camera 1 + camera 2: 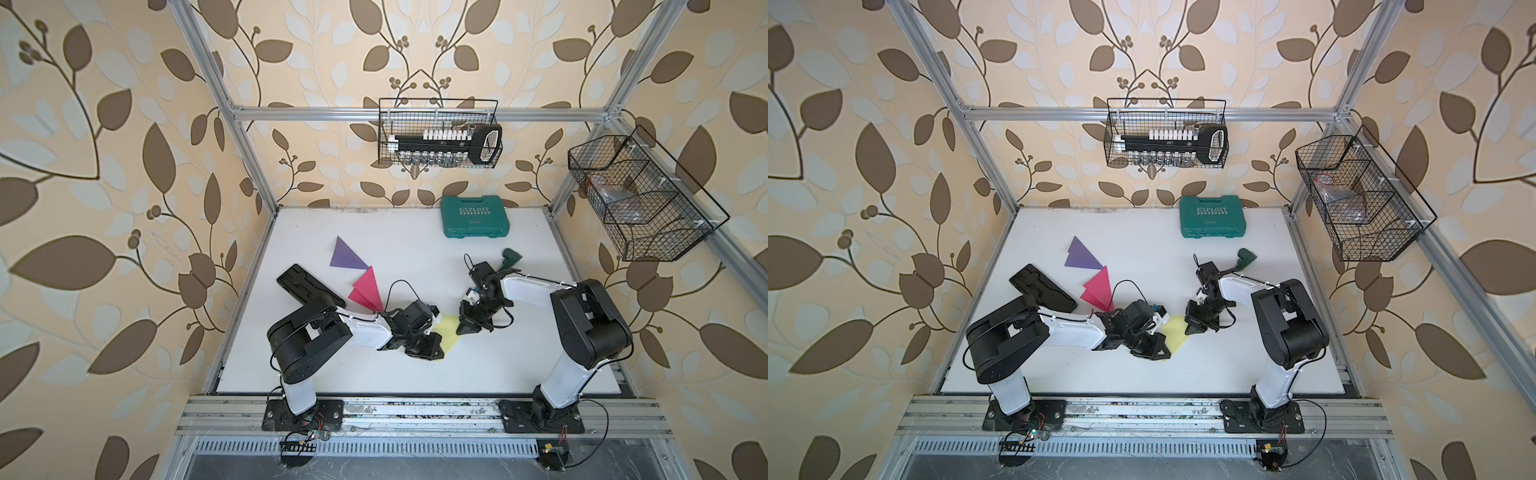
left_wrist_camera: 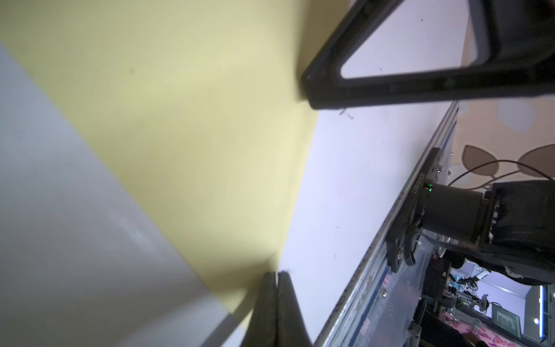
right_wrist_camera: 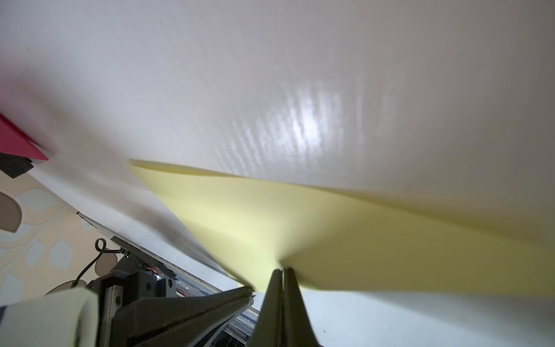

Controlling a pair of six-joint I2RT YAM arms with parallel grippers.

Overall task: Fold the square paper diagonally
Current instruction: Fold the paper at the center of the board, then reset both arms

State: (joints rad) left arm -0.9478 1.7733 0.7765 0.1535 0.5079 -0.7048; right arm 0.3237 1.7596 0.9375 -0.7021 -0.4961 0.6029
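L claw: fully closed, no gap btw jaws, tips down at the edge of the yellow paper. R claw: same, closed tight, tips planted on the sheet, which dimples around them. Can't tell if either has the sheet nipped btw the jaws or is just pressing on it; my read is pressing.

Paper lies on the table directly under both claws and spans the gap btw them. The two claws' tips sit close together in the R wrist view.

Sheet looks like a triangle w/ a doubled edge on the side away from R claw. So I judge the fold is already laid over and we're at creasing.

How I'd run it:
- Use one claw as anchor and drag the other along the folded edge, slow, light downforce.
- Too much push and the sheet prob skids on the slick table or wrinkles.
- Watch claw-to-claw clearance, there's not much.
- Check corners line up before calling it done.

Text: green case, well beyond R claw by the back wall, reads "EXPLOIT" w/ a chevron row under it. There's a small printed no. on the R arm's base plate in the L wrist view, too small to read. No print visible on the paper.
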